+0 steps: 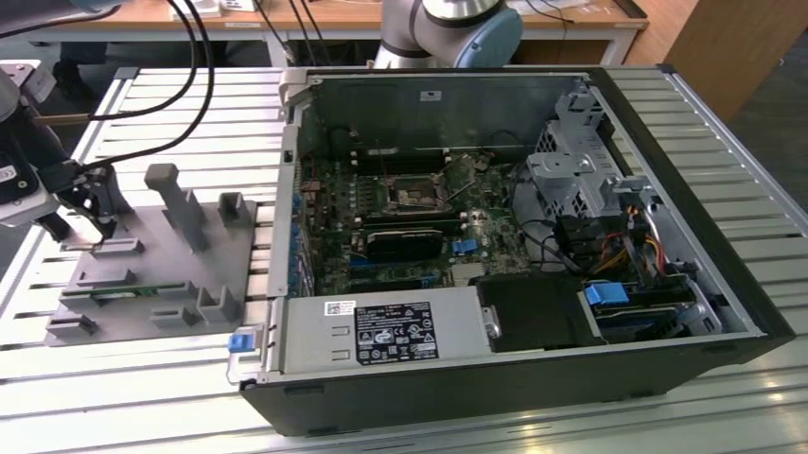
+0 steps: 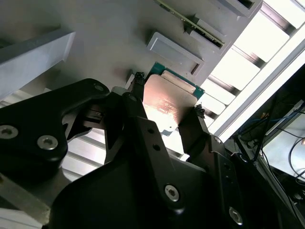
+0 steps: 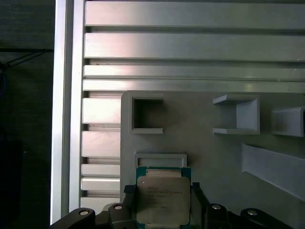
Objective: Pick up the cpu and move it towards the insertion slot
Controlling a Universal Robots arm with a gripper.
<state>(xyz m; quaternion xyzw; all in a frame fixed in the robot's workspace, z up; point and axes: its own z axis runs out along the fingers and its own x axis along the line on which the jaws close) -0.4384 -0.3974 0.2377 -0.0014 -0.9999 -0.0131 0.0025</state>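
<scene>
Now, gripper (image 2: 169, 95): I have it pinched on two opposite edges of the cpu (image 3: 162, 201), I judge so the flat chip rides level.
Cpu place: at the grey fixture (image 1: 151, 284) on the desk (image 1: 165, 95), well apart from the insertion slot (image 1: 414, 196).
Cpu look: silver top, green rim.

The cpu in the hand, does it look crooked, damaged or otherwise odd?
Nothing stands out. In both wrist views the cpu is held square in the hand, over the grey fixture, and its metal top shows no dents or scratches.
</scene>
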